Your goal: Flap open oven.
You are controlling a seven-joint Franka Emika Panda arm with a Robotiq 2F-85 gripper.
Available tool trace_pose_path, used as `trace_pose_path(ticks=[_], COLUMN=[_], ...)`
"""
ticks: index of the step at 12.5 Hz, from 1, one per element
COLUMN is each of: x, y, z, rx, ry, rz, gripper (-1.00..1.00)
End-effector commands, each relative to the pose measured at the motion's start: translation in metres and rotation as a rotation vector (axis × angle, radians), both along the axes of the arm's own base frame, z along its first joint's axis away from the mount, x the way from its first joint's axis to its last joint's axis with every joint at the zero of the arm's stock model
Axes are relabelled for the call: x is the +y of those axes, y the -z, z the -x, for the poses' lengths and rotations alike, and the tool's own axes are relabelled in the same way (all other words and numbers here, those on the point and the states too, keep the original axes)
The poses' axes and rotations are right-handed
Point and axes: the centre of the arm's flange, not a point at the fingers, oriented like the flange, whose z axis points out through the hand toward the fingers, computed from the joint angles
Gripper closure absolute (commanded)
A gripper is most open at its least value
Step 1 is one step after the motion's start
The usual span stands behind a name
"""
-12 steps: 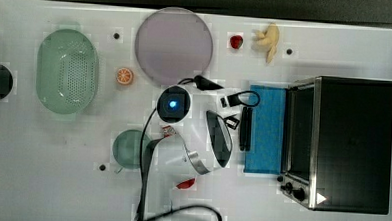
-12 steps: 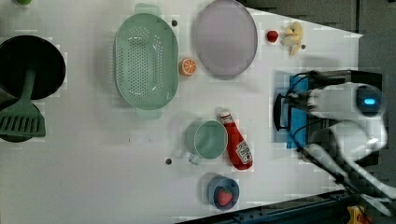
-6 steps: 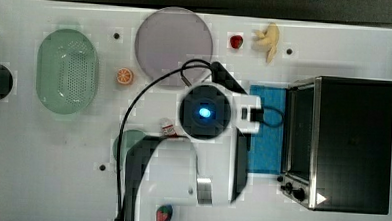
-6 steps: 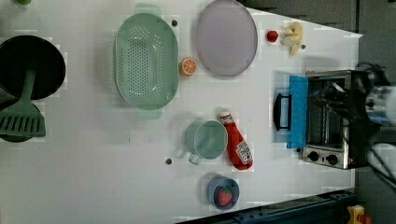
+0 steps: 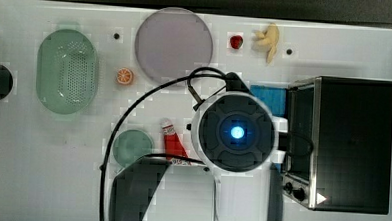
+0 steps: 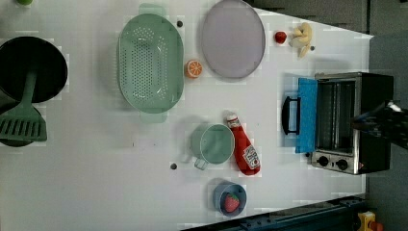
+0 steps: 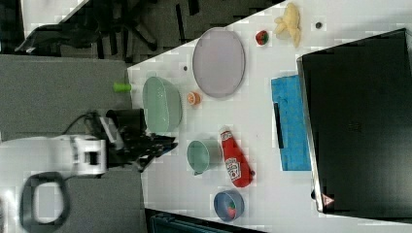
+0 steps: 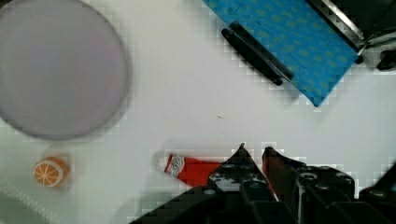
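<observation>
On the white table [image 6: 96,183], at the left view's right, your oven [image 6: 353,122] sits with its blue glass door [image 6: 306,115] flapped all the way down, lying flat on the tabletop with the black bar handle [image 6: 288,115] at its outer edge, pointing toward the ketchup bottle [image 6: 244,150]. You can see straight into the cavity there, with the dark knobs [image 6: 332,162] in a row on the silver front.

Look at the wrist view: your gripper [image 8: 254,151] hangs high above the table, its two dark fingertips [image 8: 240,156] drawn almost together with only a slim gap, clasping nothing. Below it lie the ketchup bottle's cap end, bare tabletop and, well apart, the door and its handle. So you're clear of the oven, touching nothing.

From the top view, the arm's round wrist housing [image 5: 237,132] with its blue light sits just beside the oven's front, covering most of the door.

Elsewhere: a green colander [image 6: 150,62], a lilac plate [image 6: 233,38], an orange slice [image 6: 193,69] between them, a green mug [image 6: 211,144] just beside the bottle, and a blue bowl [image 6: 230,198] holding a strawberry.
</observation>
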Motion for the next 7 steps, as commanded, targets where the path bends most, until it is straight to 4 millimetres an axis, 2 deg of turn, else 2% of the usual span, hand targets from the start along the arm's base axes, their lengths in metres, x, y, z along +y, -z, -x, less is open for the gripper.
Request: trace_pose_path(ticks=[1, 3, 7], x=[-0.006, -0.008, -0.005], y=[-0.05, -0.066, -0.068], z=[0.004, 0.005, 0.005], rx=[0.024, 0.026, 0.02], ry=[0.072, 0.077, 0.068], rz=[-0.008, -0.011, -0.013], gripper=[0.65, 0.65, 0.65])
